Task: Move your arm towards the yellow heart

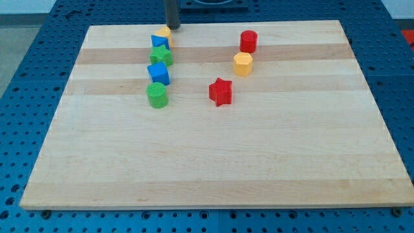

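The yellow heart (163, 32) lies near the view's top edge of the wooden board, partly hidden behind a blue block (160, 42). My tip (172, 28) stands right beside the heart, at its upper right, touching or almost touching it. Below the blue block, in a column, sit a green star (162, 56), a blue cube (158, 74) and a green cylinder (156, 96).
A red cylinder (248, 41) and a yellow hexagon block (242, 64) sit right of centre near the top. A red star (220, 91) lies in the middle. The wooden board (213, 162) rests on a blue perforated table.
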